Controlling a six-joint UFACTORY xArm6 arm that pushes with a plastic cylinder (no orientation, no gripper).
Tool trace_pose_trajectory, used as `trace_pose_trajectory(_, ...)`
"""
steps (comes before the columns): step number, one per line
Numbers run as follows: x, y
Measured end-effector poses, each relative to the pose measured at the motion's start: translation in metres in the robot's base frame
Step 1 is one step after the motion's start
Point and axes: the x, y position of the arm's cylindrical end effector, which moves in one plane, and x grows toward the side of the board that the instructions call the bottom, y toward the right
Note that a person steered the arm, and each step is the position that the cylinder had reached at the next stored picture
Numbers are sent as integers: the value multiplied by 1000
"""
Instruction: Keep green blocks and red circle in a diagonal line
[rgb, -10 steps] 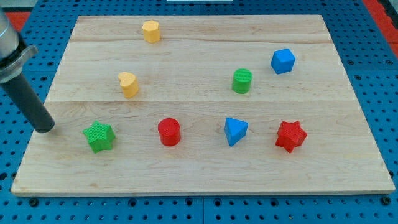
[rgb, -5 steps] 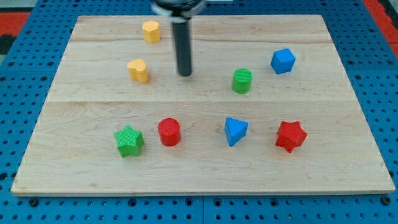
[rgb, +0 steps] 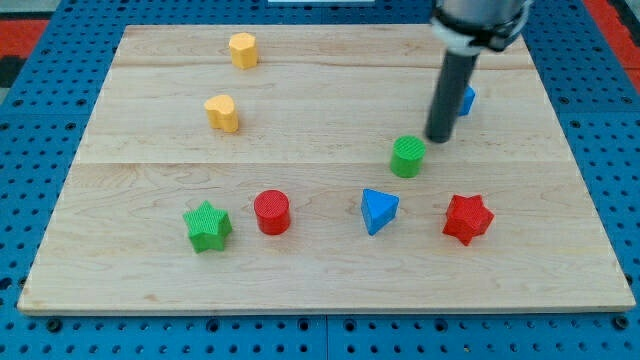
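So there's no hand on me, just a bare rod, nothing to spread or pinch with. My tip (rgb: 437, 138) sits at about 2 o'clock of the green cylinder (rgb: 407, 157), just beside it; I can't tell if it's actually touching.

Where the task stuff is: green star (rgb: 207, 226) low on the view's left, red circle (rgb: 271, 212) just beside it at its 2 o'clock, and the green cylinder well apart from both, up toward 2 o'clock from the circle. Looks like a rough rising diagonal already, I'd say, though the gap to the cylinder is way bigger than the gap star-to-circle.

Handling guess: these look like small hard blocks on smooth wood (rgb: 320, 290), so light, stiff and slidey. No grabbing, only pushing. The cylinder is round, so I'd want to push dead through its middle or it'll roll off my tip sideways. The star has points, so an off-centre shove would probably spin it; better to press into a notch.

Stuff to steer clear of: blue triangle (rgb: 378, 211) at 7 o'clock of the cylinder, blue cube (rgb: 466, 99) half hidden behind my rod, red star (rgb: 468, 218), and two yellow blocks (rgb: 223, 113) (rgb: 242, 49) off at the view's upper left.
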Motion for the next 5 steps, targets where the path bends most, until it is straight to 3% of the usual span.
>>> trace_pose_trajectory(2,40,-109)
trace_pose_trajectory(5,41,-117)
